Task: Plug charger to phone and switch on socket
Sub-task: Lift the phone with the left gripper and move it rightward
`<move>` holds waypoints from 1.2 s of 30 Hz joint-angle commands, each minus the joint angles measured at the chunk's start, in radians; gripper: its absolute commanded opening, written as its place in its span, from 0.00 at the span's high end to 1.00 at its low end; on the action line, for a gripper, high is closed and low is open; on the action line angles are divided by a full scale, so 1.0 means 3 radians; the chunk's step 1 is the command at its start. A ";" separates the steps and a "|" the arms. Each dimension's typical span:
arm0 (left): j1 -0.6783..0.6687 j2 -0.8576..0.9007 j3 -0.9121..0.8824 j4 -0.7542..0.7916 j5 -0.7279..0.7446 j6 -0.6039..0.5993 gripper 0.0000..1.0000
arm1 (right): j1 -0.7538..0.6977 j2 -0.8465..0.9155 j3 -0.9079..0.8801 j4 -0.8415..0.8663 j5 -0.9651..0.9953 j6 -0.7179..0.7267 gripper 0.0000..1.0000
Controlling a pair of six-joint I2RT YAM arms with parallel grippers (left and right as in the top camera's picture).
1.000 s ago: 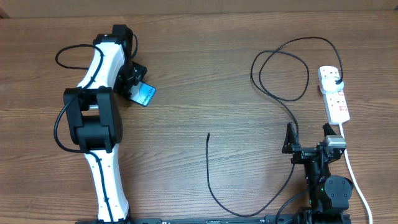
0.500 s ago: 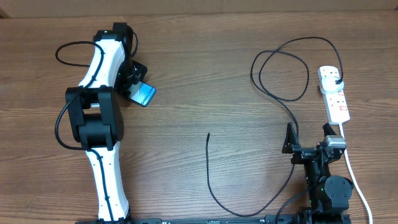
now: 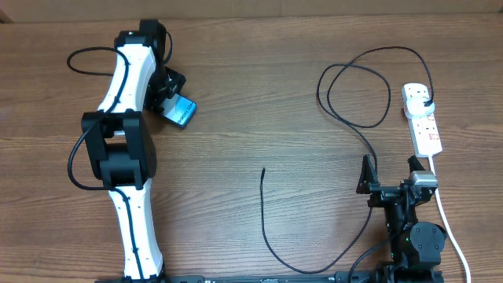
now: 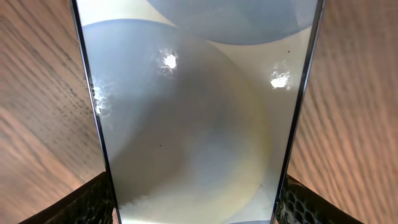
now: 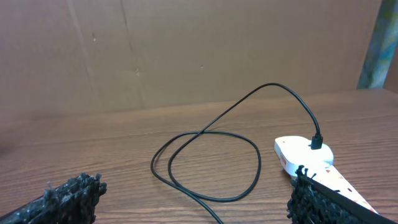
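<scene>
The phone (image 3: 181, 112), its screen lit cyan, sits tilted in my left gripper (image 3: 168, 101) at the far left of the table. In the left wrist view the phone (image 4: 199, 112) fills the frame, its dark edges between the two fingers. The charger cable (image 3: 355, 124) loops at the right; its connector tip (image 3: 262, 170) lies free at mid-table and its black plug (image 3: 425, 97) is in the socket (image 3: 425, 126), a white power strip. My right gripper (image 3: 389, 181) is open and empty, near the strip's lead. In the right wrist view the open gripper (image 5: 194, 202) faces the cable loop (image 5: 208, 165) and the socket (image 5: 305, 155).
The strip's white lead (image 3: 448, 224) runs down the right edge past the right arm's base. A brown cardboard wall (image 5: 186, 50) stands behind the table. The left arm's own black cable (image 3: 82, 61) loops at the far left.
My left gripper has carried the phone a little toward the table's far edge. The right arm, cable and power strip have not moved.
</scene>
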 commanded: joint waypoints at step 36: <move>-0.0148 0.0004 0.0858 -0.0441 0.2193 0.0504 0.96 | 0.0013 -0.0023 -0.0033 0.0019 0.0041 -0.0003 0.00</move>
